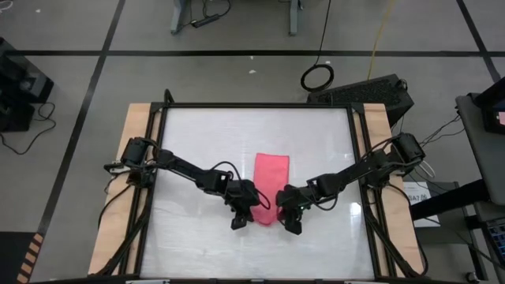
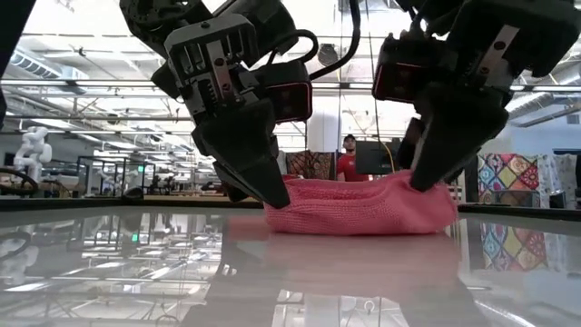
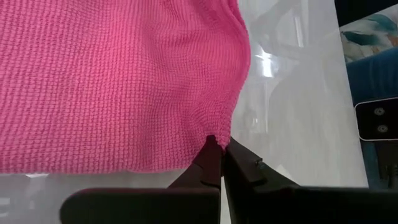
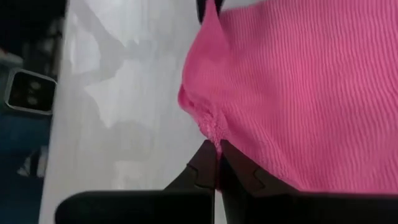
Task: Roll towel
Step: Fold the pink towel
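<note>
At centre of frame, on glossy white counter [image 1: 197, 142], pink towel [image 1: 270, 183] lies as narrow strip, near end bunched. Left pincer [image 1: 240, 218] clamped on towel's lower-left edge; right pincer [image 1: 291, 222] clamped on lower-right edge, fingers together. Person in red stands beyond counter [image 2: 348, 160].

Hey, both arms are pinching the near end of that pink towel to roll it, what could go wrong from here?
1. Each tool, left tool and right tool, pinches only a thin bit at the edge of the bright pink knitted towel, so a corner may slip out mid-roll.
2. The glossy white table looks slick; the towel could slide instead of rolling.
3. Uneven arm motion may skew the roll.
</note>
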